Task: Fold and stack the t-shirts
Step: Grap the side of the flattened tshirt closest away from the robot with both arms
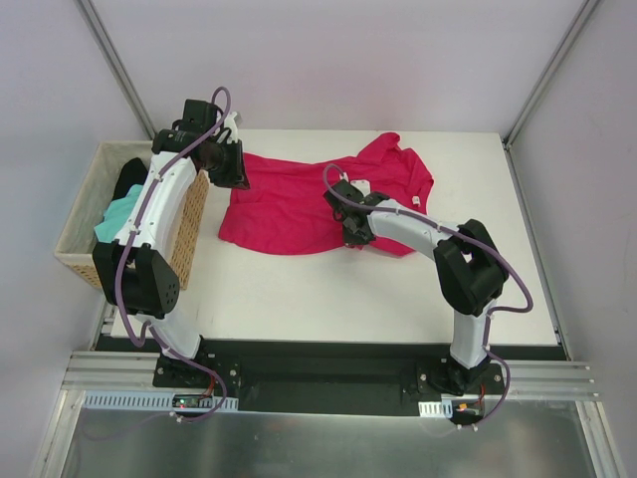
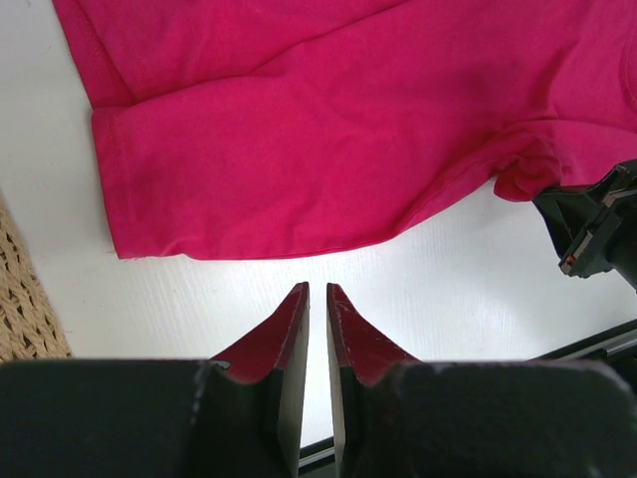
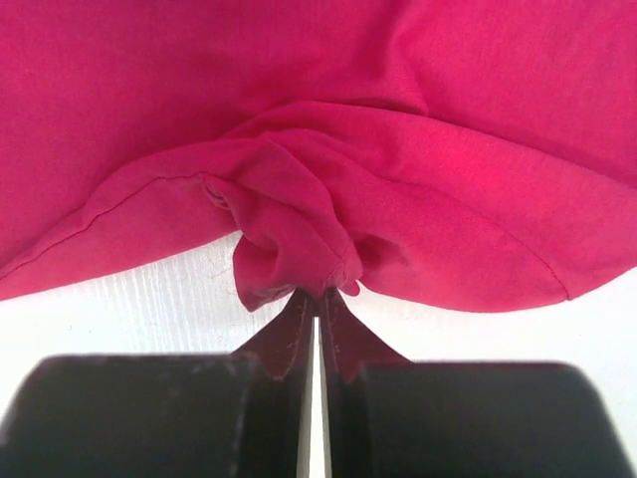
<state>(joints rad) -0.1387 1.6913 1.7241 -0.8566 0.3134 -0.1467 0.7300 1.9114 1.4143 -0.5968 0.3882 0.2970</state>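
A t-shirt (image 1: pixel 289 204) lies spread on the table (image 1: pixel 348 299), right of a basket (image 1: pixel 191 234) holding 2 other shirts (image 1: pixel 119 211); right gripper (image 1: pixel 350 237) at its near hem, left gripper (image 1: pixel 237 171) at its far-left corner.

The top view looks steeply down from above and behind the robot, far enough to take in the whole tabletop (image 1: pixel 299 289), its near edge at 6 o'clock. The left wrist view looks past the left end effector (image 2: pixel 318 291) at 6 o'clock, from a short way off the crimson t-shirt (image 2: pixel 328 129), and catches the right end effector (image 2: pixel 597 229) at 3 o'clock. The right wrist view sits almost against the cloth. All three share that shirt edge.
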